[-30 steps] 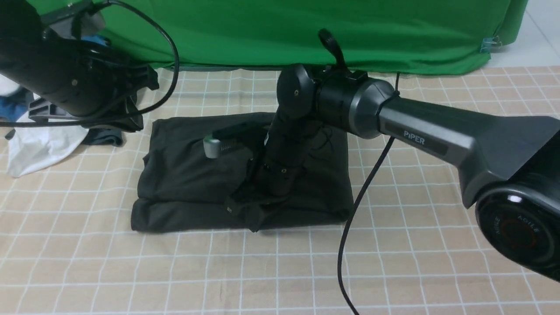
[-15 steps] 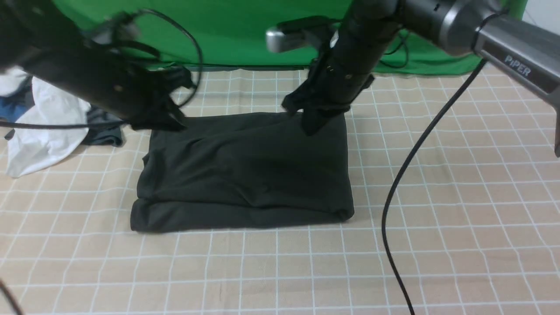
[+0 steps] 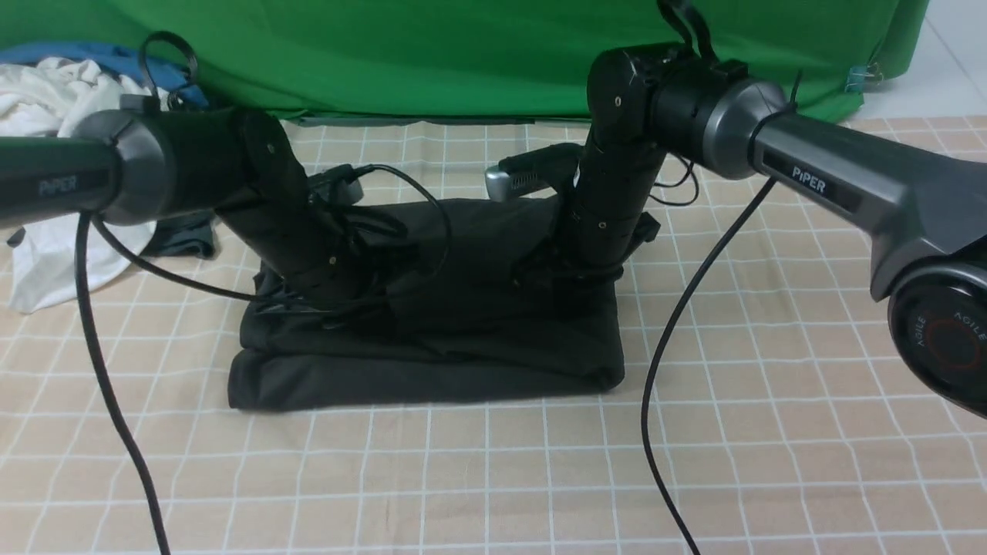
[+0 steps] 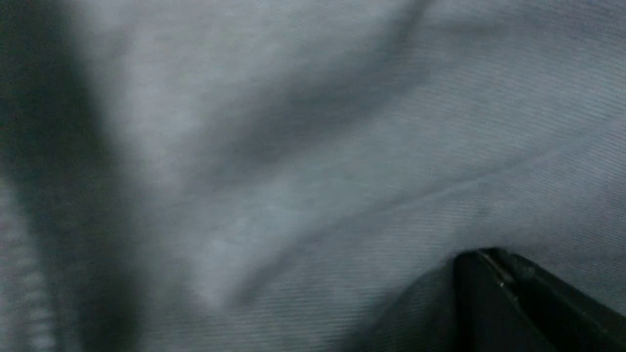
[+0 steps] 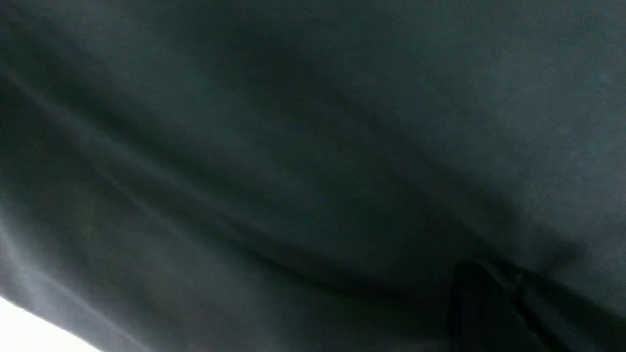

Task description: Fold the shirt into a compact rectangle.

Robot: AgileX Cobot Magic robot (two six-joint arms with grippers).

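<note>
At far left a pile of white and blue clothes [image 3: 46, 85] lies on the checked tabletop [image 3: 771, 432] beside the green backdrop [image 3: 463, 54]. The left arm's fingers [image 3: 308, 297] press down on the left part of the shirt [image 3: 432, 362], closed together; whether they pinch any cloth cannot be told. The shirt lies folded into a thick black rectangle in the middle of the tabletop, directly under both arms. The right arm's fingers [image 3: 570, 281] rest on the shirt's right rear part, likewise closed, hold unclear. Both wrist views are filled with dark fabric, one finger [image 4: 513, 303] pressed against it.
</note>
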